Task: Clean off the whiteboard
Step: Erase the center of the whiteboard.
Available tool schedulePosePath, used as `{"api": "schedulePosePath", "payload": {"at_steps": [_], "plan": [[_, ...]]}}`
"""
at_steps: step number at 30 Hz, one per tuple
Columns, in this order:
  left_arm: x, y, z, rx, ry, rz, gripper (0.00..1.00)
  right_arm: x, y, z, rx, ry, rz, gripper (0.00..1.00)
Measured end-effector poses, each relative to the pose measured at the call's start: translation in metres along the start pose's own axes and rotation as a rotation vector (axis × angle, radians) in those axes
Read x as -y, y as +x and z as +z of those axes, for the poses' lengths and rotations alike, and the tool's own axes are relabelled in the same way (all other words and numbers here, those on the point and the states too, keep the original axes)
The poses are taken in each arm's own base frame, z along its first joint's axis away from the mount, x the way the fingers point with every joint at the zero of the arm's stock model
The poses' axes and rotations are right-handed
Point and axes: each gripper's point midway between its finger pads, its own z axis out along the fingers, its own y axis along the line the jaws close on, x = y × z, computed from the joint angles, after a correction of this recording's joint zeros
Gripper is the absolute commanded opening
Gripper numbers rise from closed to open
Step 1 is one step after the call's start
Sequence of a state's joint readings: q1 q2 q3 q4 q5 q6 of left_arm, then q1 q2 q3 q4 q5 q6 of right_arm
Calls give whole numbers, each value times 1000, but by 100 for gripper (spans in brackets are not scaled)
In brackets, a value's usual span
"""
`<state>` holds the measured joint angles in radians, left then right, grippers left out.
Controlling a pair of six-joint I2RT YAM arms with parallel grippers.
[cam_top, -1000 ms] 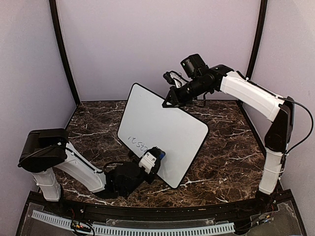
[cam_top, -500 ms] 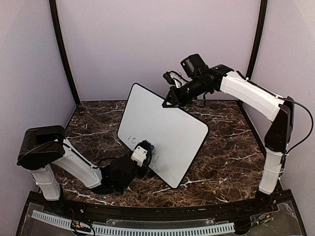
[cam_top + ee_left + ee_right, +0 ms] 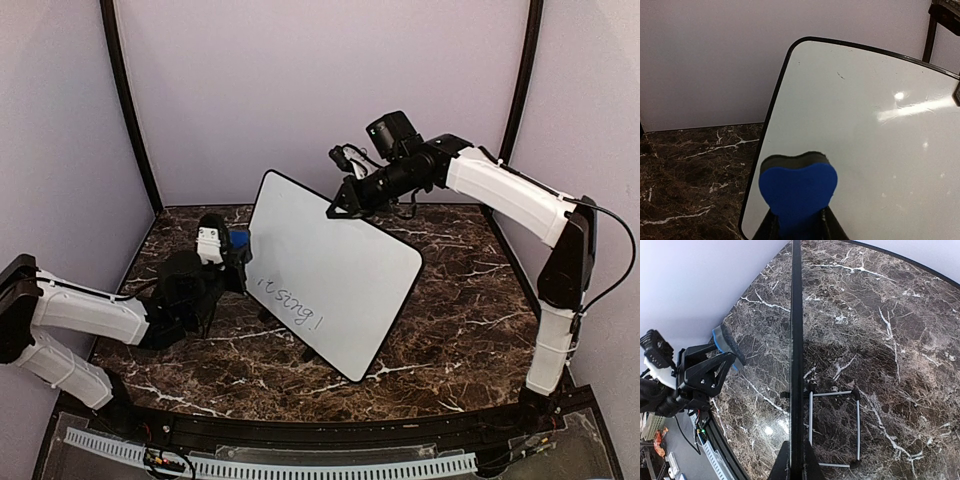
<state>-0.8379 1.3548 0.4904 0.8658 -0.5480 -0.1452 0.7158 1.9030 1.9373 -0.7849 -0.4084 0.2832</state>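
Observation:
The whiteboard (image 3: 340, 265) stands tilted on the marble table, with dark handwriting (image 3: 290, 305) near its lower left. My right gripper (image 3: 340, 207) is shut on its top edge; the right wrist view shows the board edge-on (image 3: 796, 340) between my right gripper's (image 3: 796, 460) fingers. My left gripper (image 3: 232, 248) is shut on a blue eraser (image 3: 240, 240) at the board's left edge, above the writing. In the left wrist view the eraser (image 3: 798, 187) sits in my left gripper (image 3: 798, 222), facing the board's white face (image 3: 865, 125) near its left rim.
A wire stand (image 3: 835, 427) props the board from behind. The dark marble table (image 3: 460, 320) is walled by purple panels. The left arm (image 3: 100, 315) lies low across the left side. A black rail (image 3: 300, 440) runs along the near edge.
My left gripper with the eraser moved from the board's lower front, over the writing, up and left to the board's left edge. The writing now shows in full. The right arm has not moved.

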Motion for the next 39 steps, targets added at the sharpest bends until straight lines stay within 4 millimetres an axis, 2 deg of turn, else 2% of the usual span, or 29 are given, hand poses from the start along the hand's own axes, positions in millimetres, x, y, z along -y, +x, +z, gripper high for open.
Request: {"api": "schedulePosePath", "payload": {"at_steps": [3,7,9,13,18,22,33,39], "plan": [[-11,6,15,-37,22,-54,0,-1,0,1,2,-7,-8,0],[-11,19,40,-110,62,-129,0,-2,-1,2,6,-11,-20,0],[-7,28,47,-145,82,-162,0,-2,-1,3,9,-15,-24,0],[-9,50,48,-220,79,-219,0,-2,-1,3,13,-17,-29,0],[-30,72,54,-289,22,-320,0,-3,-2,3,15,-20,-32,0],[-35,94,57,-347,6,-392,0,-1,1,3,6,-13,-11,0],[-35,103,62,-363,-17,-529,0,4,1,2,3,6,41,0],[-41,121,50,-425,-52,-525,0,3,2,2,2,2,31,0]]}}
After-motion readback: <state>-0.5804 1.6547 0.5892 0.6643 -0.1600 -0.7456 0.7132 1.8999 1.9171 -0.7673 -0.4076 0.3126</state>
